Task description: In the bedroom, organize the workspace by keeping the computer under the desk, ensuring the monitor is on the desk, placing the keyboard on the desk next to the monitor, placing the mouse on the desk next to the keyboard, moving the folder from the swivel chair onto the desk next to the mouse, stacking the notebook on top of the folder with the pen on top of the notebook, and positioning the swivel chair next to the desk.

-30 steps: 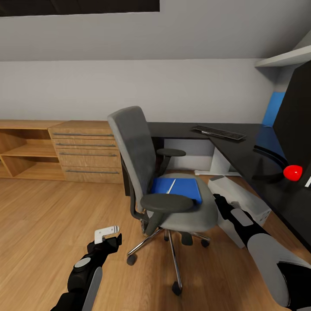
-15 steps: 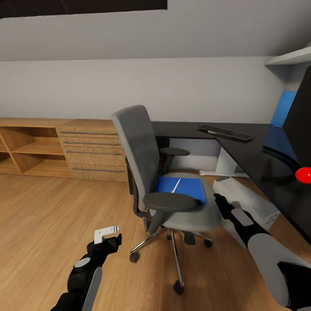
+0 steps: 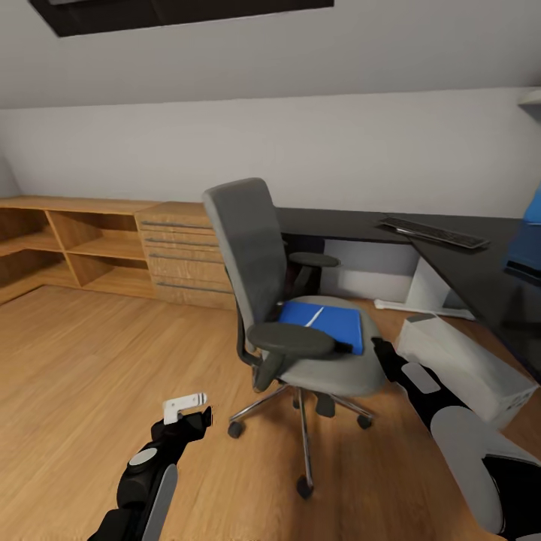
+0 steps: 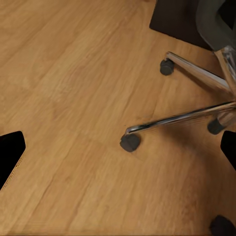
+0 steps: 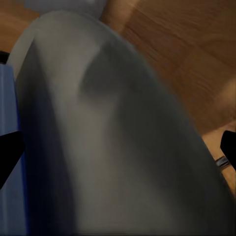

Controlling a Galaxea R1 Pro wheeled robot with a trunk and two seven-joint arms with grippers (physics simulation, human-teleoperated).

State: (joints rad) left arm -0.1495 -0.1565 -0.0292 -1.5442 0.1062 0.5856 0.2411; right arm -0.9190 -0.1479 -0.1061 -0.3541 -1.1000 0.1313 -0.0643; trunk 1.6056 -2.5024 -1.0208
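Note:
The grey swivel chair (image 3: 259,259) stands on the floor in front of the black desk (image 3: 353,224). On its seat lies a blue flat item (image 3: 334,324), folder or notebook I cannot tell, with the white pen (image 3: 315,316) on top. The keyboard (image 3: 432,233) rests on the desk's far part. The white computer (image 3: 469,368) lies on the floor by the desk. My left gripper (image 3: 185,409) (image 4: 118,157) hangs open above the floor beside the chair's chrome base (image 4: 196,115). My right gripper (image 3: 376,347) (image 5: 118,152) is open, close to the seat's edge (image 5: 123,147). Monitor and mouse are out of view.
A light-wood chest of drawers (image 3: 184,255) and open shelves (image 3: 83,248) line the back wall left of the desk. Bare wooden floor (image 3: 98,361) spreads to the left of the chair. The chair's casters (image 4: 130,142) sit near my left gripper.
The whole view has turned left, so chair, desk and computer slid right in the picture. The monitor and a red object left the right edge. Both arms hold their place in the picture.

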